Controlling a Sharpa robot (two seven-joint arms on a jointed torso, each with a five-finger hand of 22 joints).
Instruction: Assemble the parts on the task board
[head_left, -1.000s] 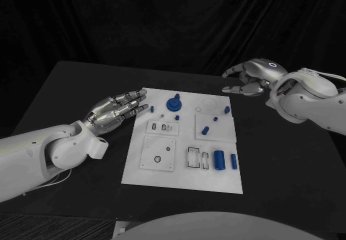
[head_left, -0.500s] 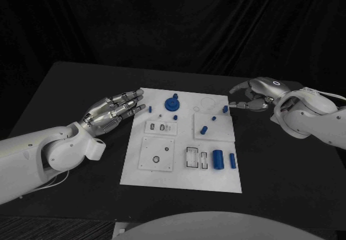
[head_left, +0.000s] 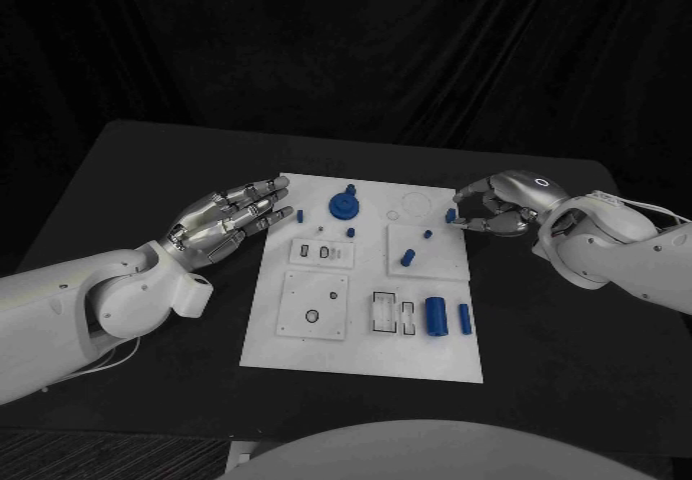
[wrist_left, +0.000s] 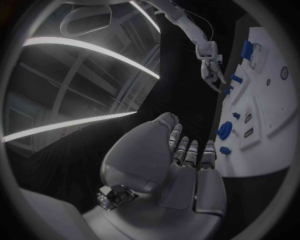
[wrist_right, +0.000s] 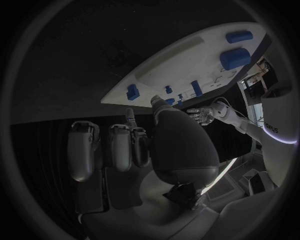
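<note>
Looking down at the black counter (head_left: 144, 180), you see the white task board (head_left: 368, 345) at its middle, blue parts (head_left: 436, 318) lying on it. Your left robot hand (head_left: 231, 215) rests beside the board's left edge, fingers apart and holding nothing. Your right robot hand (head_left: 495, 205) curls at a small blue part (head_left: 451, 215) on the right edge; you cannot tell whether it grips it.

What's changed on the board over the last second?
The right hand has come down from beyond the board's far right corner to its right edge, fingers beside the small blue part there; no hold is visible. The left hand, the board and its parts stayed put.
</note>
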